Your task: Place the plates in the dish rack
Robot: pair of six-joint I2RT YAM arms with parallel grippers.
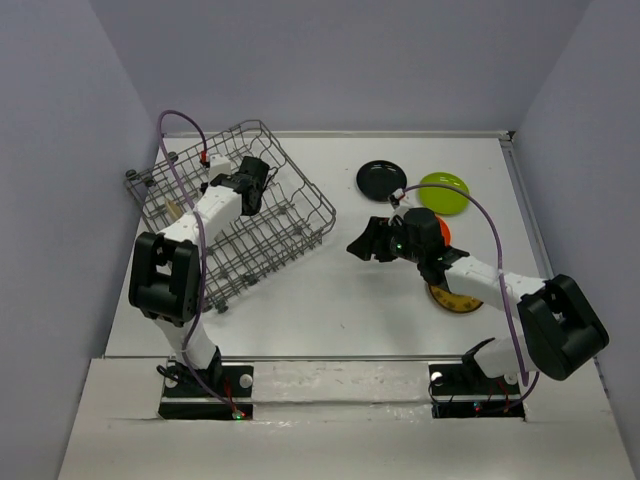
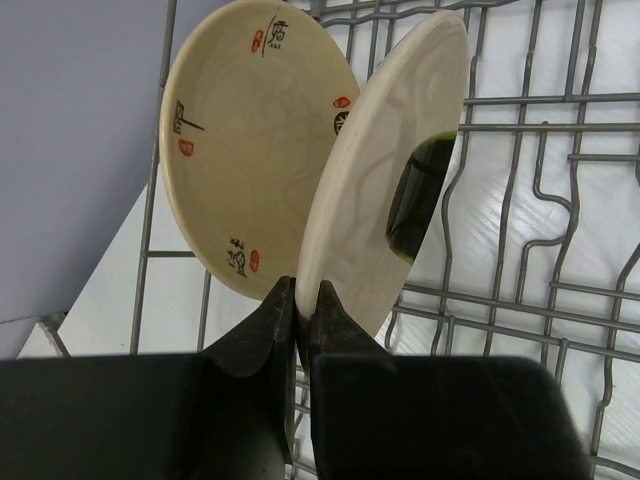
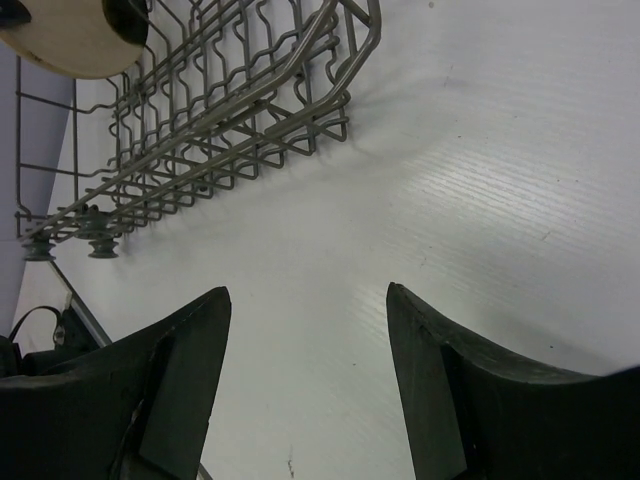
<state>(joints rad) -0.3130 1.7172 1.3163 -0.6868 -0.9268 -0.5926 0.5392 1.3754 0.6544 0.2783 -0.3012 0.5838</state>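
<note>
The grey wire dish rack (image 1: 265,245) stands at the left, turned at an angle. My left gripper (image 2: 305,300) is inside it (image 1: 252,185), shut on the rim of a cream plate (image 2: 385,190) held on edge. A second cream plate with dark and red marks (image 2: 250,140) stands on edge just behind it among the rack wires (image 2: 560,98). My right gripper (image 1: 362,245) is open and empty above the bare table (image 3: 308,300). The black plate (image 1: 381,180) and lime green plate (image 1: 443,192) lie at the back right. The orange plate (image 1: 441,232) and yellow-brown plate (image 1: 455,300) are partly hidden under the right arm.
White table with grey walls on three sides. In the right wrist view the rack's near corner (image 3: 230,110) shows at the upper left, with a cream plate (image 3: 70,40) in it. The rack's feet (image 3: 90,245) stand near the table's left edge.
</note>
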